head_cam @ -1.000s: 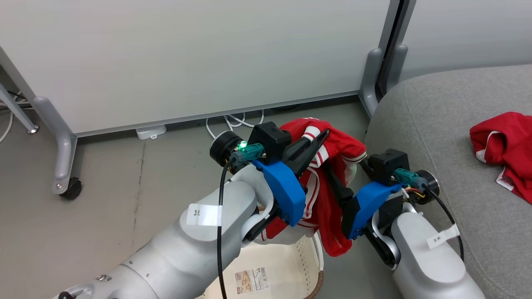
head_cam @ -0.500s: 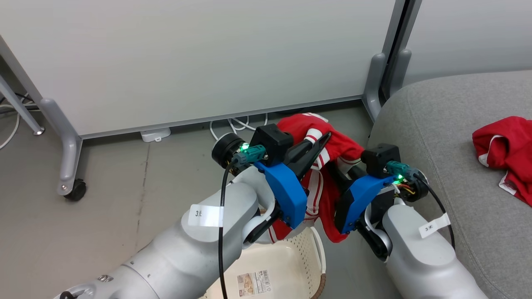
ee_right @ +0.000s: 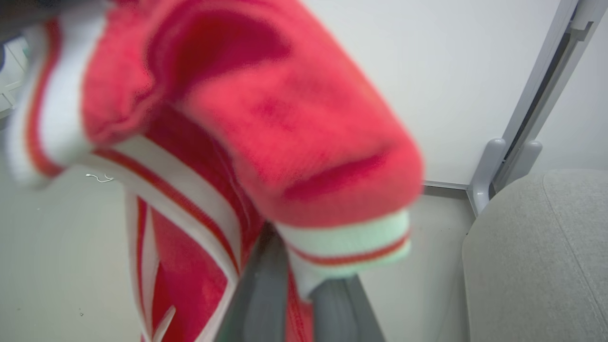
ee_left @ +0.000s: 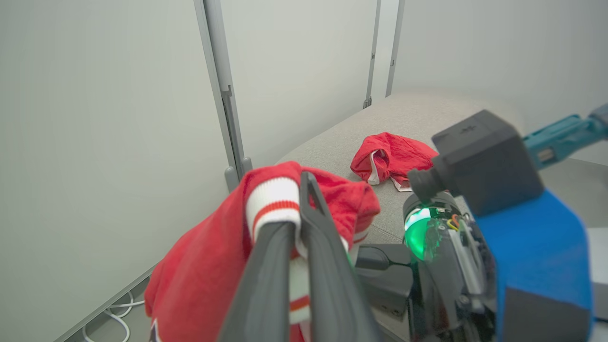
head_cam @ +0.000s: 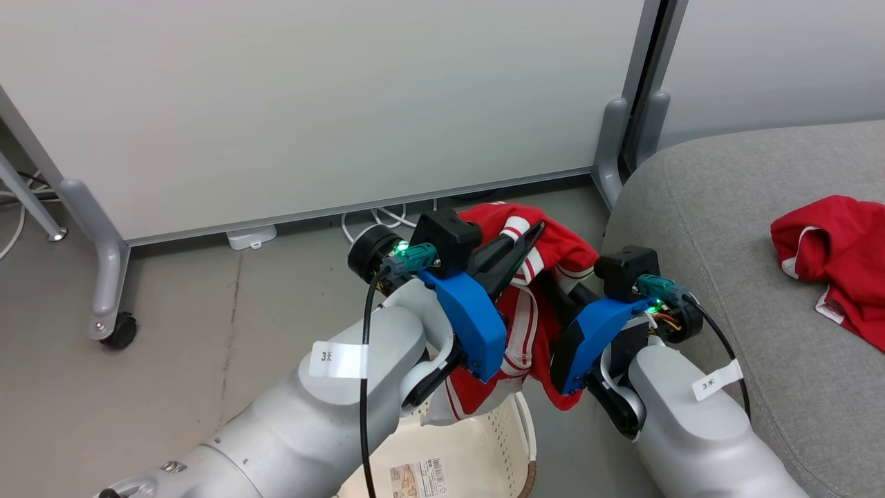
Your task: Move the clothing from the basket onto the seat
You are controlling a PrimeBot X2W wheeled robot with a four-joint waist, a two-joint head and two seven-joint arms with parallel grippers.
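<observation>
- Above the basket, between the two arms, hangs the jersey, red with white striped trim. Its top is bunched over the fingers and its lower end drops to the basket's far rim; I cannot tell whether it touches there.
- The left gripper points up and to the right. In the left wrist view its jaws are nearly together, pinching a white cuff with a red stripe on the jersey.
- The right gripper comes at the cloth from the seat's side. Its jaws stand narrow with a fold of the jersey caught between them, though the picture is blurred.
- The seat stands just to the right of the arms, and a second red garment lies crumpled on it, well apart from the jersey.
- The basket sits on the floor below the left forearm, with a label sticker inside it.
- A white partition panel stands behind, with cables on the floor at its foot.
</observation>
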